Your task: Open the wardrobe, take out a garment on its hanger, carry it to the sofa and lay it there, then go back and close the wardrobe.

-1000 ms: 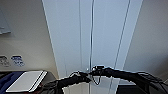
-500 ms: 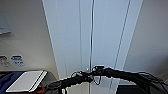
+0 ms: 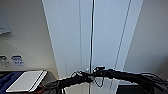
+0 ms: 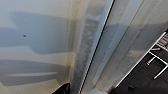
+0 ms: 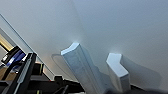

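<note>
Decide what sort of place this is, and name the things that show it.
Probably an indoor room of a home or a furnished test room: a tall white wardrobe against a plain wall, wall sockets, and a white flat panel.

Your wardrobe (image 3: 100, 37) dead ahead, both arms (image 3: 105, 76) meeting before its door seam (flat panel (image 3: 26, 80) lower left).
</note>
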Robot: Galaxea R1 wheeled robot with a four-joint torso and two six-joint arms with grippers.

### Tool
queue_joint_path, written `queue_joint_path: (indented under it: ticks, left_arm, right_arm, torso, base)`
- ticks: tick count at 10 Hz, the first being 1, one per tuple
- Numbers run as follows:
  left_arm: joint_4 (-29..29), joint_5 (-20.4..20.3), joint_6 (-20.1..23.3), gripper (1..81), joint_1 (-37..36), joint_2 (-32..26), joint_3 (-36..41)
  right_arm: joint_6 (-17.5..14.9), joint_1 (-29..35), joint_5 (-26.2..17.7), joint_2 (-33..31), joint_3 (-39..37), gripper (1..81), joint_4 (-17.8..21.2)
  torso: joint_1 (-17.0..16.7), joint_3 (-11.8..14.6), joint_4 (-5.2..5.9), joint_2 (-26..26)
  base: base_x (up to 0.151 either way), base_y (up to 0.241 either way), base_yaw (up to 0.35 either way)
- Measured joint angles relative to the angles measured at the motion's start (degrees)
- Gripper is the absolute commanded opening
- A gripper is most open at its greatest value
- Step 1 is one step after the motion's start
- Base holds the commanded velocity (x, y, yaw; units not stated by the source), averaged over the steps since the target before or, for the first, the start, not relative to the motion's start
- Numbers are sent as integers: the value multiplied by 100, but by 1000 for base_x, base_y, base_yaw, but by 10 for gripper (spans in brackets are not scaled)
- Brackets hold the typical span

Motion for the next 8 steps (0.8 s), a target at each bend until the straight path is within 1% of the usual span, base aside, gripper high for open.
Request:
queue_joint_path:
  ticks: [3, 4, 6, 8]
  left_arm:
    - [319, 596, -11, 811, -22, -341, 933]
    - [492, 869, -20, 811, -22, -501, 1345]
    - [608, 1285, -45, 811, 6, -975, 2321]
    - [706, 1365, -45, 811, 129, -1520, 3233]
  right_arm:
    - [-18, -91, 229, -251, 339, 811, -5]
    - [-22, -107, 255, -297, 402, 811, -6]
    - [-22, -157, 343, -502, 711, 811, -5]
    - [-32, -223, 458, -675, 948, 811, -2]
  torso:
    - [4, 0, 0, 2]
    - [4, 0, 2, 2]
    - [9, 0, 5, 5]
    - [11, 0, 5, 5]
  base:
    - [0, 0, 0]
    - [0, 0, 0]
    - [0, 0, 0]
    - [0, 0, 0]
